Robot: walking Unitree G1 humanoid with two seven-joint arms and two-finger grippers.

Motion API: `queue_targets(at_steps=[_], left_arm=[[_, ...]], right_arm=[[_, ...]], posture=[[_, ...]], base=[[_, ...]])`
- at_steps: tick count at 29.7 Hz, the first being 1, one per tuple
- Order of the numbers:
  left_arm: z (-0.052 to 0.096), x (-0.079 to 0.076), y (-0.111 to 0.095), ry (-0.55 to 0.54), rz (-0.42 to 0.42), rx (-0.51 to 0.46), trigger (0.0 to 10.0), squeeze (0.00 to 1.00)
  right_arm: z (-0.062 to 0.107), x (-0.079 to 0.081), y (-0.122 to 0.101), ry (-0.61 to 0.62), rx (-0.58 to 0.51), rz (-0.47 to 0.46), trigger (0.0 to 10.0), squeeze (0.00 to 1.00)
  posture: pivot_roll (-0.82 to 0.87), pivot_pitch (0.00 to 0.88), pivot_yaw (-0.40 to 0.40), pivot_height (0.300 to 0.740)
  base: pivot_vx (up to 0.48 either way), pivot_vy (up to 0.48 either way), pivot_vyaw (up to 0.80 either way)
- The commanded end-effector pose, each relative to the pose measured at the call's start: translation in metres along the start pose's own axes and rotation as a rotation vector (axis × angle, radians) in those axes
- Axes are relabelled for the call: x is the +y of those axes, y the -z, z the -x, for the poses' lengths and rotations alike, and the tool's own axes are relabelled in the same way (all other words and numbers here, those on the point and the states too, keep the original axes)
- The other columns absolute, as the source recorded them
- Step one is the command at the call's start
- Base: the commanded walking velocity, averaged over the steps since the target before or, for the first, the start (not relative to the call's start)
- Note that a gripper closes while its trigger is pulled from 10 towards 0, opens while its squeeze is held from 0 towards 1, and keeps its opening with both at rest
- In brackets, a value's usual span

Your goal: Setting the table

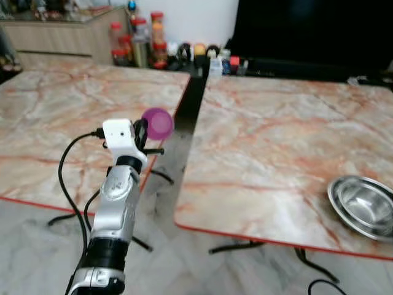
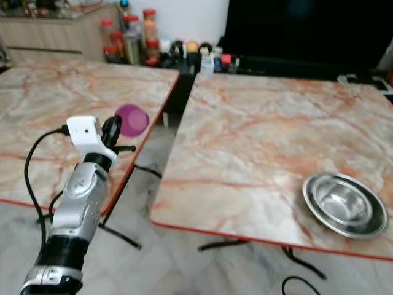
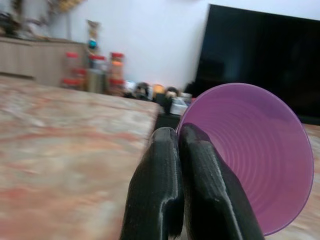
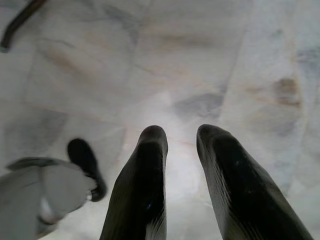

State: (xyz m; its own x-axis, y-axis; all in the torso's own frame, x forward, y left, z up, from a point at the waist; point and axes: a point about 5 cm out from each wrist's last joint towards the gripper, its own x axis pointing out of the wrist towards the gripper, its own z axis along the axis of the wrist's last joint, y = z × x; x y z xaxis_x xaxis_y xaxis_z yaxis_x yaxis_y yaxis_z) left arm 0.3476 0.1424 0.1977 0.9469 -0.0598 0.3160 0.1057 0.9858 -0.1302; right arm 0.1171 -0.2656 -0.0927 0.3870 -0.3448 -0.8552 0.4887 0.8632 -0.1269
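Note:
A purple plastic cup (image 1: 158, 122) is held up over the gap between the two marble tables, with my left gripper (image 1: 142, 132) shut on its rim. In the left wrist view the two black fingers (image 3: 172, 185) pinch the cup's (image 3: 252, 150) edge, its open mouth facing the camera. A stack of steel bowls (image 1: 363, 204) sits near the front right edge of the right table (image 1: 270, 153). My right gripper (image 4: 180, 137) hangs low over the tiled floor, open, with nothing between its fingers.
The left table (image 1: 67, 117) is bare marble with a red edge. Jars and bottles (image 1: 144, 40) stand on a low shelf behind the tables, next to a dark TV screen (image 1: 313, 31). Table legs (image 1: 245, 247) cross the tiled floor (image 1: 184, 264).

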Motion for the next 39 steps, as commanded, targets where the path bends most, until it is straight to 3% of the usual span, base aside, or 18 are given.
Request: queue_targets(at_steps=[1,24,39], left_arm=[[-0.0027,0.0016,-0.0038,0.001,-0.004,-0.011,10.0,0.00],[-0.0051,0.0042,-0.0063,0.005,-0.009,-0.009,10.0,0.00],[-0.0078,0.0062,-0.0025,0.004,-0.027,0.035,10.0,0.00]], right_arm=[[-0.0004,-0.0009,-0.0036,0.001,-0.010,0.002,10.0,0.00],[-0.0006,-0.0005,-0.0051,-0.004,-0.015,0.000,10.0,0.00],[-0.0006,-0.0003,-0.0052,-0.007,-0.016,0.002,10.0,0.00]], posture=[[0.01,0.079,-0.036,0.740],[0.02,0.090,-0.043,0.740],[0.02,0.093,-0.046,0.740]], base=[[0.000,-0.386,0.00],[0.000,-0.361,-0.15],[0.000,0.000,0.00]])
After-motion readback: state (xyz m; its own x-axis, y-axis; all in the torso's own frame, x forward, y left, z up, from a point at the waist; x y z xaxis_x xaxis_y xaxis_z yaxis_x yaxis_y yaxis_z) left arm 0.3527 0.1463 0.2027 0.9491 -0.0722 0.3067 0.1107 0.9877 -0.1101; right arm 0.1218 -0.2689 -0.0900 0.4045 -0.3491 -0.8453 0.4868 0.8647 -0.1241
